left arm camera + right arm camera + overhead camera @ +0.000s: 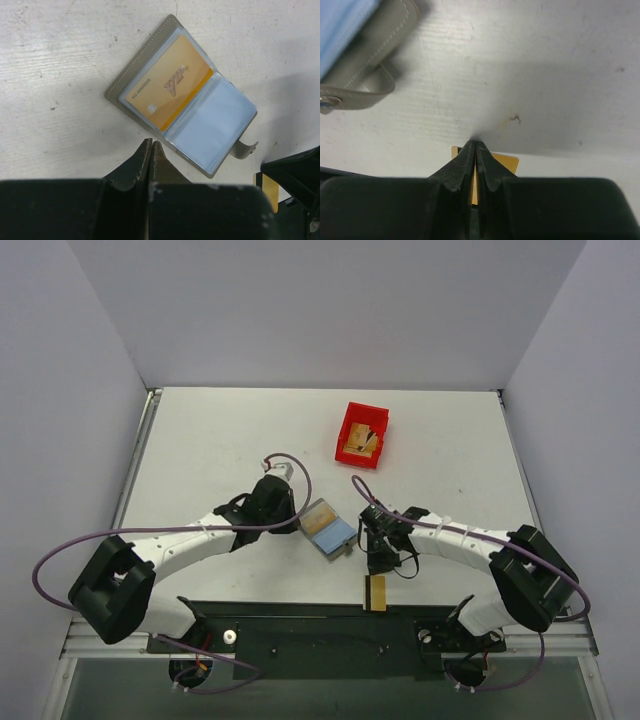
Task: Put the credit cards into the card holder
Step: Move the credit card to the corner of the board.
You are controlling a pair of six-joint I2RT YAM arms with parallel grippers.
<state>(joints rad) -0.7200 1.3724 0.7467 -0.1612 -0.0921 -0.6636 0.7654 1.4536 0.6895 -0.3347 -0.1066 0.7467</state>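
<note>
Holder (328,527) lies open and face up at mid-table (220,440), judged so placed to expose its clear sleeves for loading. One card (167,87) is seated in the sleeve of the 10 o'clock half. The 4 o'clock half shows bare bluish plastic, with the tab (245,149) splayed outward. Left gripper (151,146) has its fingers pressed together with nothing between them. It sits just beside the holder at 9 o'clock, probably stationed to steady it, though contact cannot be confirmed. Loose card (376,592), gold with a black stripe, lies at 5 o'clock of the holder on the near table edge and seemingly partly over it. That position is judged to suit getting a finger under a flat card. Right gripper (475,146), at 4 o'clock of the holder, is likewise closed. Its tips are down at the loose card's far edge. The card lies flat beneath them, not pinched, which suggests pushing or dragging, not lifting. Bin (368,409) stands well apart at 1 o'clock and holds further gold card stock (360,443); the count is not resolvable. Writing: the seated card bears "VIP" in script and "NO." followed by a row of digits too small to read with confidence. No brand is seen on the holder, bin or loose card.
</note>
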